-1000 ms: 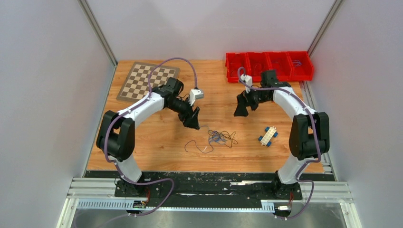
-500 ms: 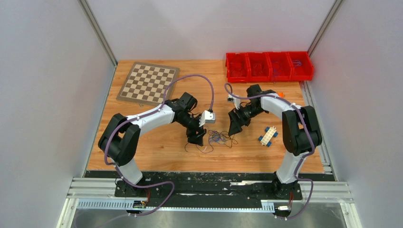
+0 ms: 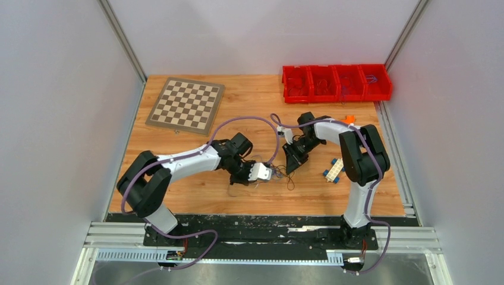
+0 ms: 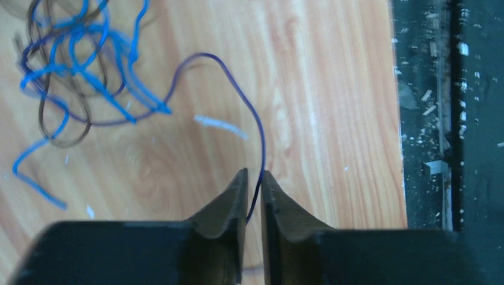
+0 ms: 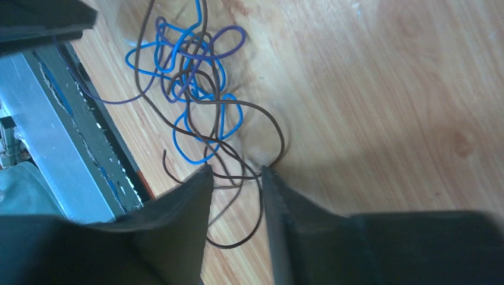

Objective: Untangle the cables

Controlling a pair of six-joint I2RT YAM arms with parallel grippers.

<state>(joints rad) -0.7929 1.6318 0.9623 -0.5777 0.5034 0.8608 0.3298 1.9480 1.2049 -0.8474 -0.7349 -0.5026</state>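
- Pale wooden table (image 3: 196, 196), grey walls (image 3: 59, 119) on three sides, black strip (image 3: 267, 221) along the near edge.
- Chessboard (image 3: 186, 104) at the back left, red bins (image 3: 336, 82) at the back right.
- The cables (image 5: 196, 89) lie tangled near the front middle, between both grippers.
- Left gripper (image 4: 254, 175): jaws almost together around the purple cable (image 4: 257, 124); whether it is pinched, I cannot tell.
- Right gripper (image 5: 236, 171): narrow gap, brown strands (image 5: 238, 177) lying loose inside.
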